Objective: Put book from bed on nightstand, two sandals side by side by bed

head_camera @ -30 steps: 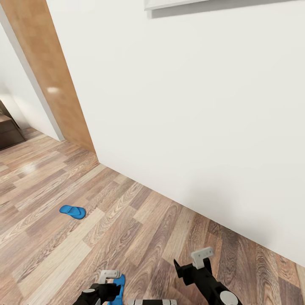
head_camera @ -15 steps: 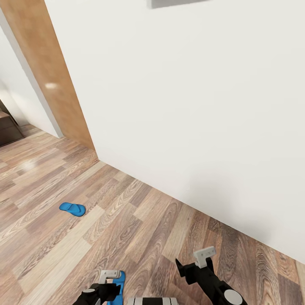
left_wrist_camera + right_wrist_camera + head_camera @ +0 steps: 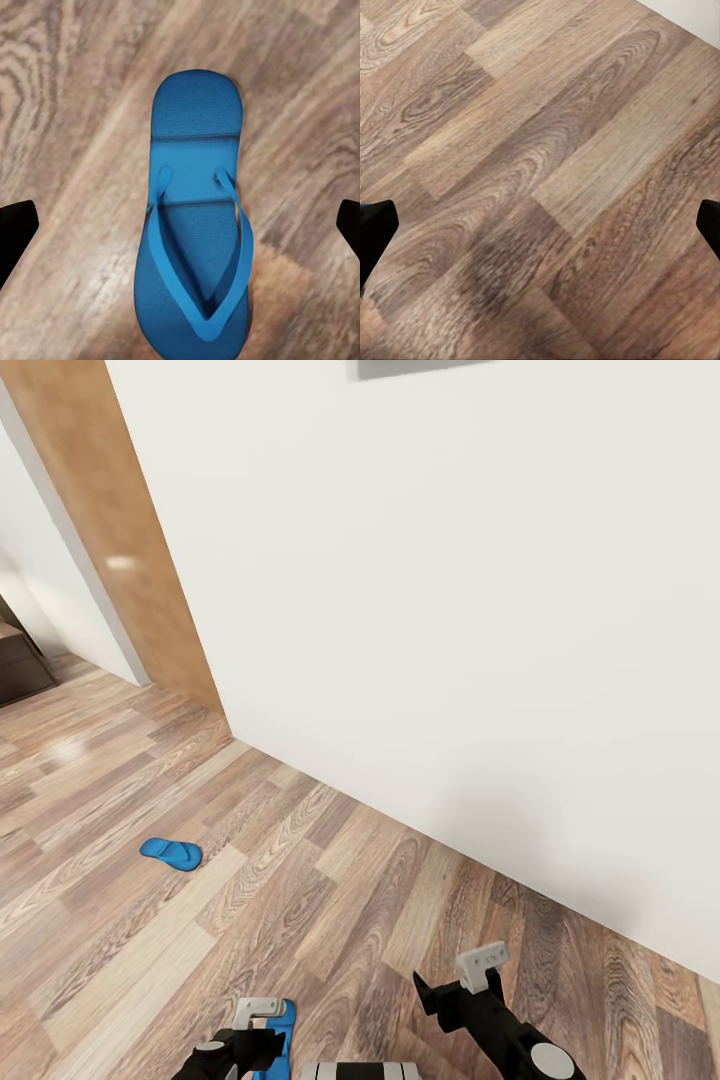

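Floor, wall and two sandals around me

One sandal point(image 3: 171, 853) lies on the plank floor point(image 3: 330, 900) ahead and to my left, well apart from the second sandal point(image 3: 196, 225), which lies flat on the floor directly below my left gripper point(image 3: 258, 1025), between its spread fingers. My right gripper point(image 3: 462, 980) hangs over bare floor to the right of it. A wall point(image 3: 450, 610) stands ahead and to my right; a door jamb point(image 3: 110, 540) rises at its left end, with a low cabinet point(image 3: 20, 665) beyond, far left.

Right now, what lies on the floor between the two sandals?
Nothing: in the head view only bare wood-plank floor separates the far sandal from the near sandal under the left gripper.
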`<state>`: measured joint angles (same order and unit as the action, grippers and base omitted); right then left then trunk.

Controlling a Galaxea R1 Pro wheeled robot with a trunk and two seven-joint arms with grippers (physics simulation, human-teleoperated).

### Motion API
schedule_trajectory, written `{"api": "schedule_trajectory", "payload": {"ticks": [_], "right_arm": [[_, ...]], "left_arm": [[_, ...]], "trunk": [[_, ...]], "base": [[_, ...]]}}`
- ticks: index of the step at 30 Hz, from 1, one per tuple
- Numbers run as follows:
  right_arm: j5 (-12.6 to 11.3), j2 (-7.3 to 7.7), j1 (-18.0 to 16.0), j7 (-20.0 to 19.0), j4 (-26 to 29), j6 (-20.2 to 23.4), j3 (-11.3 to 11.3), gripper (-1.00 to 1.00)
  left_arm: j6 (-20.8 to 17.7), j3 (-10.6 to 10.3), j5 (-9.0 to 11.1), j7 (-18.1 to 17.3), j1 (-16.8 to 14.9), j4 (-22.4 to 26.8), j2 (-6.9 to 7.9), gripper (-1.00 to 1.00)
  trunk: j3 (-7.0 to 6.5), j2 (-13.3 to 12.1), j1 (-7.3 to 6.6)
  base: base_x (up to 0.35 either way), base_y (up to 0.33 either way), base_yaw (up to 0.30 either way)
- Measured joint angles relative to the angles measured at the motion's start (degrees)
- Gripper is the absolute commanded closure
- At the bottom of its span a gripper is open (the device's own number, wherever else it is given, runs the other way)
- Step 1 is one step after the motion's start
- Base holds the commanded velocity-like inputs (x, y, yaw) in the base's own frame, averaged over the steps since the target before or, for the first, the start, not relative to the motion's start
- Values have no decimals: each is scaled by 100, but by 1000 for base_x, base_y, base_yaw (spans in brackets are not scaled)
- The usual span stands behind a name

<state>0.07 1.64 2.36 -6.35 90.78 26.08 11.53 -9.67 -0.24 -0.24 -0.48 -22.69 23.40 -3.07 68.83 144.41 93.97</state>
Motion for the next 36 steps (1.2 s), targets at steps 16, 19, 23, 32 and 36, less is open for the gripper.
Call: {"api": "schedule_trajectory", "payload": {"ticks": [16,19,23,32,36], "right_arm": [[0,1,1,-33,0,1,-6,-100],[0,1,1,-35,0,1,-16,-100],[-1,1,1,-39,0,-2,-51,-100],[0,1,1,-92,0,-11,-101,-100],[0,1,1,-173,0,-14,-112,-100]], "left_arm": [[-7,0,0,0,0,123,-3,-100],[-8,0,0,0,0,153,-5,-100],[-7,0,0,0,0,178,-7,-100],[-3,0,0,-4,-1,246,-9,-100],[-6,0,0,-4,-2,310,-9,-100]], "trunk": [[199,12,23],[199,12,23],[221,13,26],[420,25,49],[421,25,49]], "base": [[0,0,0],[0,0,0],[0,0,0],[0,0,0],[0,0,0]]}}
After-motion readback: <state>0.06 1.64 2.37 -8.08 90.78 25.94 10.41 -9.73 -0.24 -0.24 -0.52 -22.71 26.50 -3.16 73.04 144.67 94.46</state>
